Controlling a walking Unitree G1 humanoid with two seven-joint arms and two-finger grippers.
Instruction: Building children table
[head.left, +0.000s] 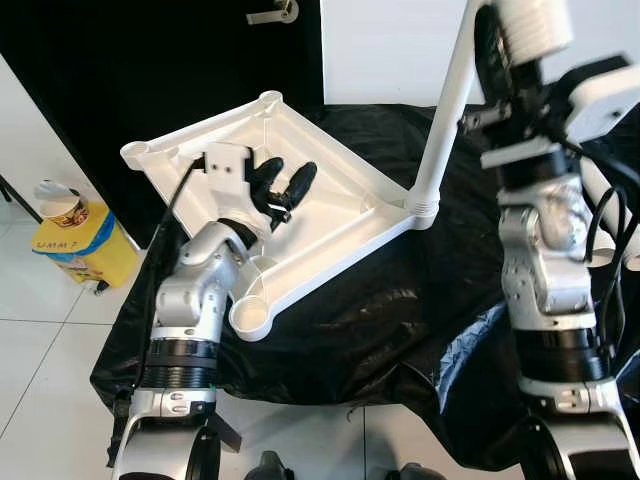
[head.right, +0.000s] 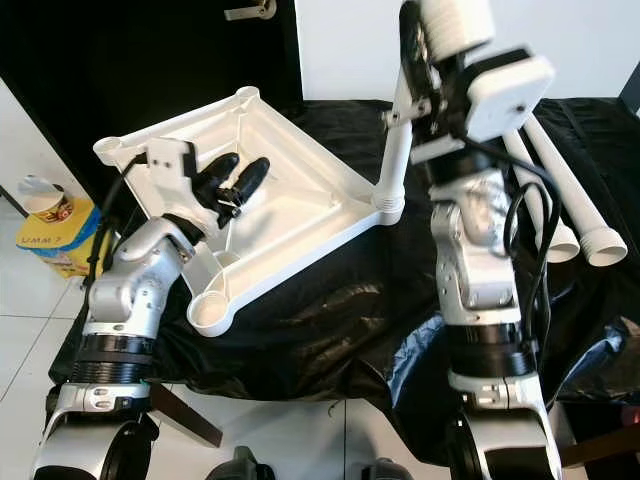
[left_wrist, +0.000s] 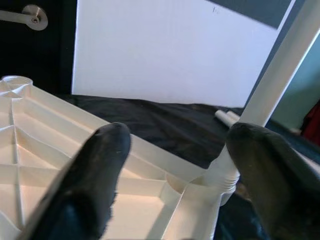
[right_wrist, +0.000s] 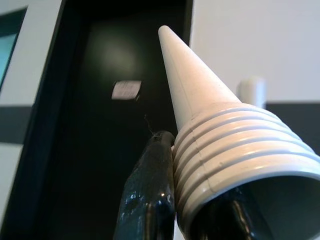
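Note:
The white tabletop (head.left: 330, 170) lies upside down on a black cloth, ribs and corner sockets facing up. One white leg (head.left: 447, 110) stands upright in its right corner socket. My left gripper (head.left: 283, 185) hovers open just above the ribbed underside, nothing between its fingers (left_wrist: 95, 170). My right gripper (right_wrist: 192, 200) is raised high beside the standing leg and is shut on another white leg (right_wrist: 200, 110). That leg's ribbed hollow end (head.left: 530, 25) points back toward my head.
Two more white legs (head.right: 565, 200) lie on the cloth at the right. A yellow bag with a paper cup (head.left: 75, 235) sits on the tiled floor at the left. A black door with a handle (head.left: 272, 12) stands behind the tabletop.

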